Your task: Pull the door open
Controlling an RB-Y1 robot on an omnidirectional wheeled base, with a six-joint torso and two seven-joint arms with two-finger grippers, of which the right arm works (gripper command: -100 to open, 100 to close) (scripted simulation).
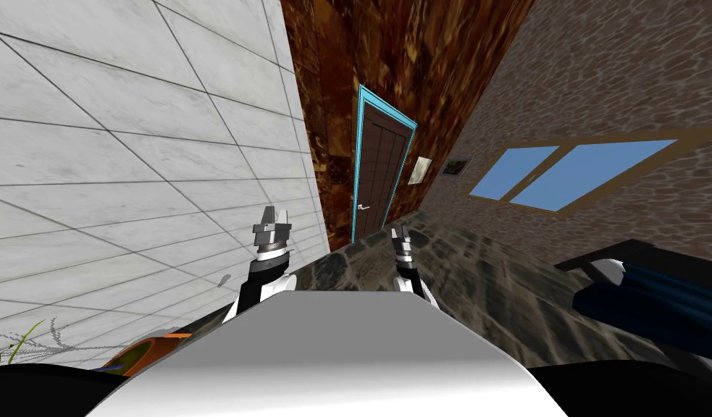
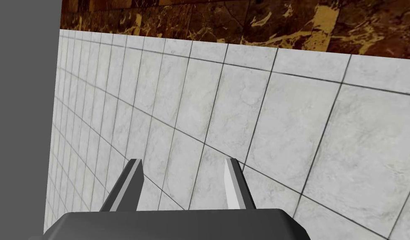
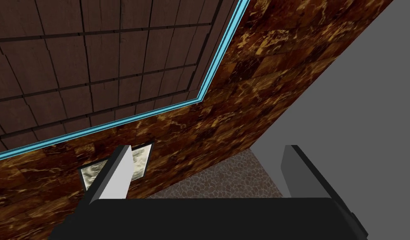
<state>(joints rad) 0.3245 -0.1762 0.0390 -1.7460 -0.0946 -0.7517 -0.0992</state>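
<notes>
A dark brown panelled door (image 1: 383, 174) in a bright blue frame (image 1: 360, 159) stands shut in the brown marbled wall, well ahead of me. Its small pale lever handle (image 1: 362, 207) is on the door's left side. The door's upper part (image 3: 95, 58) and blue frame (image 3: 216, 71) lie ahead of the right hand. My right gripper (image 1: 400, 234) is held out toward the door, open and empty, far short of it. My left gripper (image 1: 274, 217) is raised beside the white tiled wall (image 1: 130, 145), open with nothing between its fingers (image 2: 234, 183).
A framed picture (image 1: 421, 170) hangs right of the door, a small dark one (image 1: 455, 166) and a window (image 1: 571, 170) on the stone right wall. Dark blue furniture (image 1: 651, 297) is low on the right, an orange pot with a plant (image 1: 140, 355) low on the left. Dark stone floor (image 1: 477, 275) leads to the door.
</notes>
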